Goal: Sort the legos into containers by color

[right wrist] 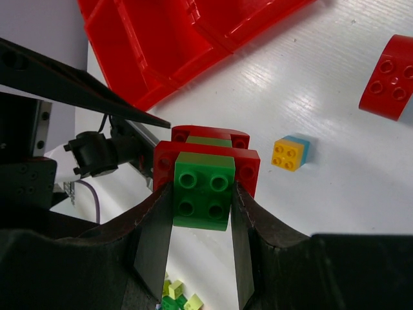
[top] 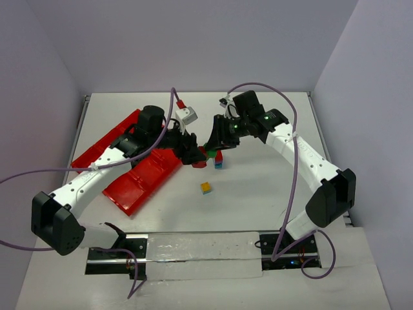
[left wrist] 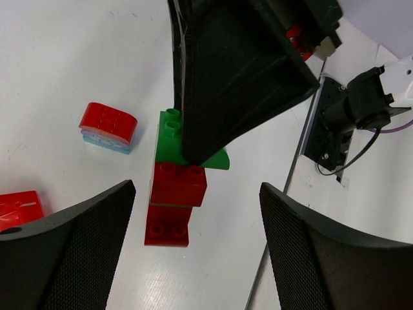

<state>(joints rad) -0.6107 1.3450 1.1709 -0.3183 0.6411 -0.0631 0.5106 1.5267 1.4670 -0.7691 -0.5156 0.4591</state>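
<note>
My right gripper (top: 211, 147) (right wrist: 202, 194) is shut on a green brick (right wrist: 203, 190) at one end of a short stack. Two red bricks (right wrist: 206, 154) make up the rest of the stack. In the left wrist view the stack (left wrist: 175, 187) hangs from the right gripper's black finger (left wrist: 239, 77). My left gripper (top: 193, 155) (left wrist: 197, 188) is open, its fingers either side of the stack's red end and not touching it. The red tray (top: 139, 169) lies to the left. A yellow-and-blue brick (top: 206, 188) (right wrist: 290, 154) sits on the table.
A red-over-blue brick (top: 218, 162) (left wrist: 108, 126) lies just right of the stack. A curved red brick (right wrist: 390, 77) shows at the right edge of the right wrist view. The tray's corner (left wrist: 16, 208) is close behind my left gripper. Side walls enclose the table.
</note>
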